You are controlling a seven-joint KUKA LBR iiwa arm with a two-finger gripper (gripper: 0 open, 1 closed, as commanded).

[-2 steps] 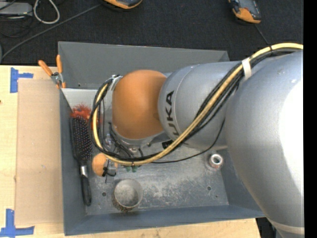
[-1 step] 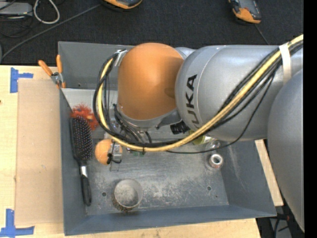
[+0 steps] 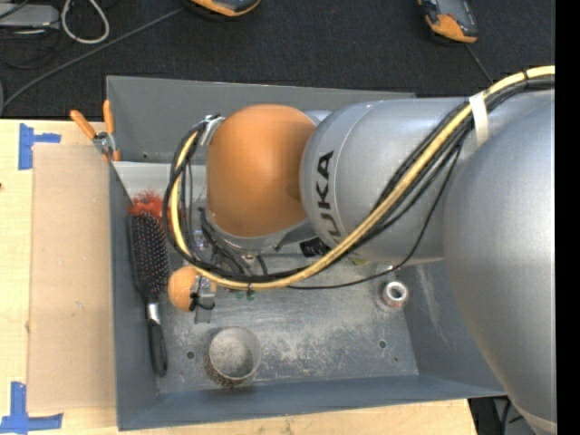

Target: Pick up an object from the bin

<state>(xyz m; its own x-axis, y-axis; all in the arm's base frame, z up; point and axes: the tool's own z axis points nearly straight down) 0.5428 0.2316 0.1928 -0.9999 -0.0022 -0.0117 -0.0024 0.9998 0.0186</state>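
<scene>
My arm comes into the grey bin (image 3: 326,338) from the right, and my orange wrist cover (image 3: 258,170) with its looped cables (image 3: 186,188) hides most of my hand (image 3: 203,295). Only its tip shows, low over the left part of the bin floor, and I cannot tell whether it is apart or together. Just beside that tip, on its left, lies a small orange ball (image 3: 181,288), touching or nearly touching a black hairbrush (image 3: 149,261) that runs along the left wall. Something red and bristly (image 3: 145,205) sits at the brush's far end. A round grey cup (image 3: 232,355) stands mouth up near the front wall, and a small metal ring (image 3: 394,293) lies well apart to the right.
</scene>
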